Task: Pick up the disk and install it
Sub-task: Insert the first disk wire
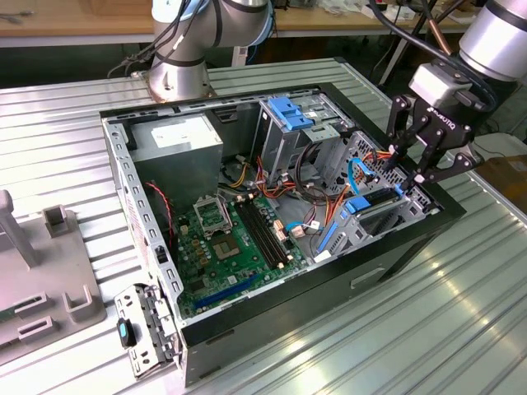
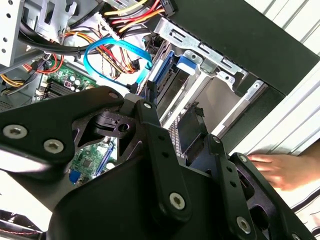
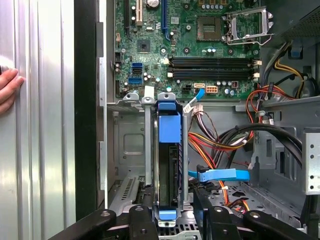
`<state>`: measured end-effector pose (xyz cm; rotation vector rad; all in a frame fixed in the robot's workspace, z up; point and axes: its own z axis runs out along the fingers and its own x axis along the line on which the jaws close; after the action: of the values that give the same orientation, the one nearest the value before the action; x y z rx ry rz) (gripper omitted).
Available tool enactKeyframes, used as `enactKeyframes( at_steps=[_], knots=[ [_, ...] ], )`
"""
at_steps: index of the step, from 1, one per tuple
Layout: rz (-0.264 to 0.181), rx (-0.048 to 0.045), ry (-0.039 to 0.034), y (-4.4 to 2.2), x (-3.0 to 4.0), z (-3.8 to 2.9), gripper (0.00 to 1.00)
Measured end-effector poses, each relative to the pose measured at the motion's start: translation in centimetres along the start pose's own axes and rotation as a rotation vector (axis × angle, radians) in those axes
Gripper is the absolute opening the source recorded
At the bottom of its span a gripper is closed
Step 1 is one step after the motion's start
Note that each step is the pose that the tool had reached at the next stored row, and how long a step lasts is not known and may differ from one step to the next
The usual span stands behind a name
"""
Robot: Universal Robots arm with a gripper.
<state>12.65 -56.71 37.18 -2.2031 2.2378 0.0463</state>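
Observation:
The disk (image 3: 167,165) stands on edge in the drive bay of the open computer case (image 1: 387,267), its blue carrier rail framing the grey body. In the exterior view the disk (image 1: 375,206) sits in the bay at that view's right side of the case. My gripper (image 1: 409,167) hovers just above it, open. In the first wrist view the gripper (image 3: 175,222) straddles the disk's near end, its fingers (image 3: 142,220) on either side with a gap on one side. The second wrist view shows the gripper (image 2: 182,145) over the bay.
A person's hand (image 3: 7,87) rests on the ribbed table beside the case wall, also visible as a hand (image 2: 280,170). A thin blue cable (image 3: 220,175) and wire bundles lie next to the bay. The motherboard (image 1: 230,239) covers part of the case floor. A grey fixture (image 1: 49,271) stands at the exterior view's left.

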Motion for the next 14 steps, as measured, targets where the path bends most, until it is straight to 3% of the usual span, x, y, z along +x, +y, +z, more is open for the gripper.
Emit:
enactKeyframes(
  at_steps=[8, 12, 14],
  knots=[
    [0.0, 0.0, 0.0, -0.07, 0.0, 0.0, 0.44],
    [-0.002, -0.0001, 0.0001, -0.65, -0.06, -0.01, 0.44],
    [-0.005, -0.0001, 0.0002, -1.29, -0.14, -0.03, 0.44]
  ],
)
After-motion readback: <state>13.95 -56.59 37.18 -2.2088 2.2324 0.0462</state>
